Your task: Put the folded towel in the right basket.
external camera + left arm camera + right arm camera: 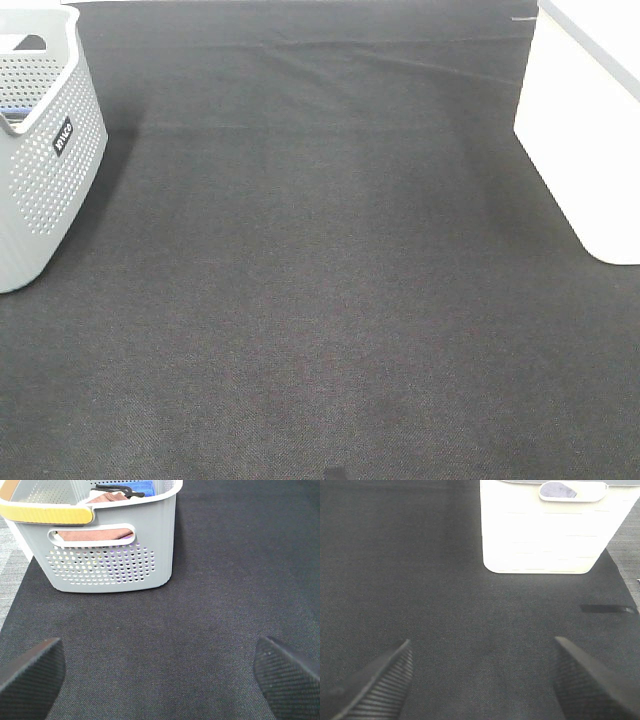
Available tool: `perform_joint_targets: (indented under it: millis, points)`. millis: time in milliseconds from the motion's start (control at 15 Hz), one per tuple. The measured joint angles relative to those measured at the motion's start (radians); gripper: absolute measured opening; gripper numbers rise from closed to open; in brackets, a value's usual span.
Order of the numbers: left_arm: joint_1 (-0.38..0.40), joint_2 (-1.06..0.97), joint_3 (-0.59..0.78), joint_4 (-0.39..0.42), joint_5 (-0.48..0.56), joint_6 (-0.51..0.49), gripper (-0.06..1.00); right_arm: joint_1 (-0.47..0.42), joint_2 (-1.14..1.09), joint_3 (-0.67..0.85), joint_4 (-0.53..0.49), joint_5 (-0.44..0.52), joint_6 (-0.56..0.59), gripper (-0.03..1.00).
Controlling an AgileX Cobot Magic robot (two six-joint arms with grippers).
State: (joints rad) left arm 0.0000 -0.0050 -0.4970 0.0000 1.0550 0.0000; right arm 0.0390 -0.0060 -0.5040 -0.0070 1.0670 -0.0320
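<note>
Both our hands are wide open and empty: our left gripper (159, 672) and right gripper (482, 680) hang over the dark grey cloth mat (320, 300). Brown folded towels (95, 534) sit in the grey holey plastic basket (107, 555). We might snag its rim. Farther right stands the plain white basket (545, 535).

Left pincer (160, 672) spread wide, empty; right pincer (482, 680) likewise.

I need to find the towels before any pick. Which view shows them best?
The left wrist view: folded towels lie inside the grey basket. The exterior high view shows only that basket's outside; the right wrist view shows none.
</note>
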Motion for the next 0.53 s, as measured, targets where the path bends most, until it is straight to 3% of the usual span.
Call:
perform_joint_targets:
  millis: [533]
  points:
    - [0.0,0.0,0.0,0.0,0.0,0.0,0.97,0.0,0.0,0.0,0.0,0.0,0.0,0.72]
